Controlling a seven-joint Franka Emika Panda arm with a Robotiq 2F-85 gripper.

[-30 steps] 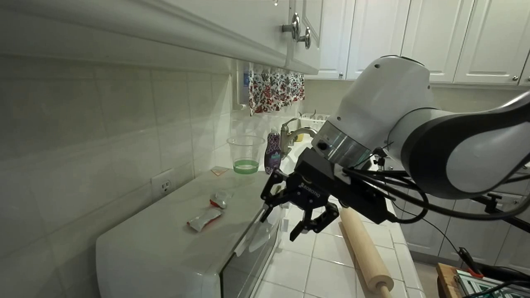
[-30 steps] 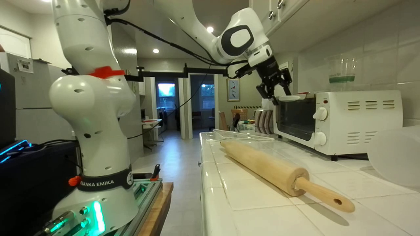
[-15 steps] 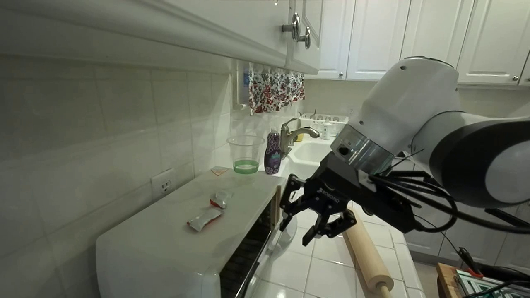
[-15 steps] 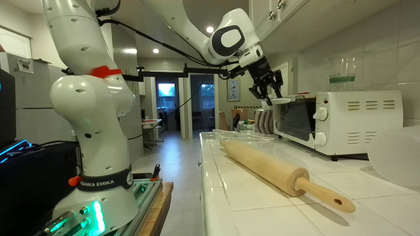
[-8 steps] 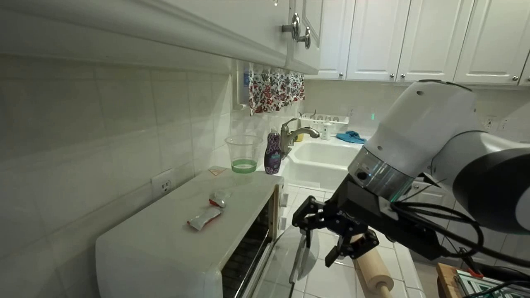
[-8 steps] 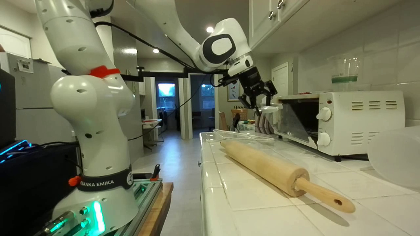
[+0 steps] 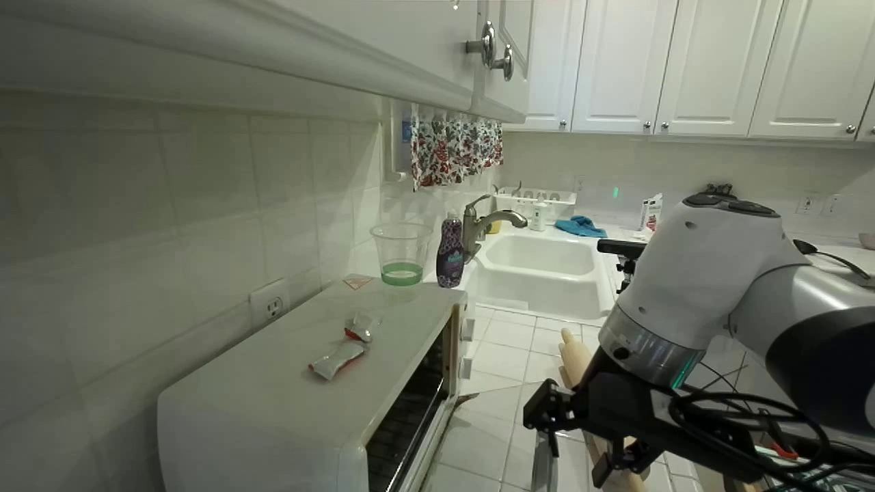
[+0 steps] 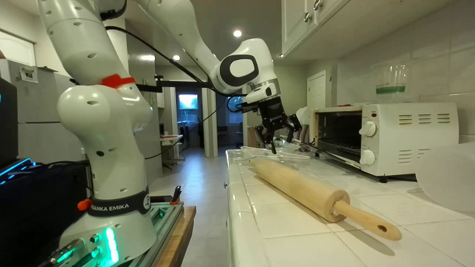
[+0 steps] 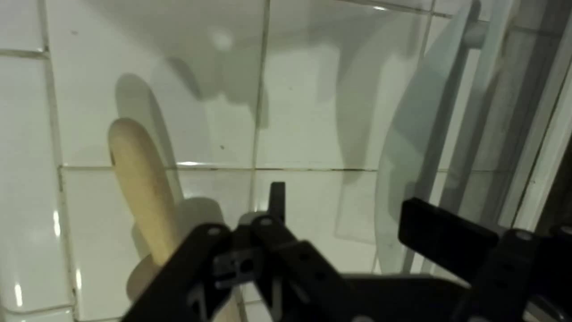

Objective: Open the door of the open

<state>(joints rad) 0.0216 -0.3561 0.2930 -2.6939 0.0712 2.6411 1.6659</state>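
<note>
Wrist view has your gripper (image 9: 342,203) filling the bottom, from 4 o'clock round to 7. The fingers are spread wide and you've got hold of nothing, just tiled counter (image 9: 308,143) showing through the gap. One finger (image 9: 447,241) sits at 4 o'clock and overlaps the door handle (image 9: 409,147), which curves down the 3 o'clock side. I can't tell from this angle whether they're touching. Past the handle you get the glass door (image 9: 500,134), also around 3, with tile visible through it. Over at 9 o'clock you've got one end of the rolling pin (image 9: 143,188).

Your toaster oven (image 8: 419,141) is at 3 o'clock in an exterior view, with its dark inside in plain sight and the door down low in front, so yeah, that door's open. Whether it's all the way down, can't say. Your gripper is at the oven's 9 o'clock there, fingertips pointing down, and the rolling pin lies on the counter at the gripper's 5 o'clock.

In an exterior view you also get two small packets (image 7: 340,360) lying on top of the oven, a clear tub (image 7: 402,253) with a green bottom at their 1 o'clock, and a dark purple bottle (image 7: 450,253) near the tub at its 3 o'clock. Your sink (image 7: 540,290) is at 12 o'clock from the gripper, well apart.
</note>
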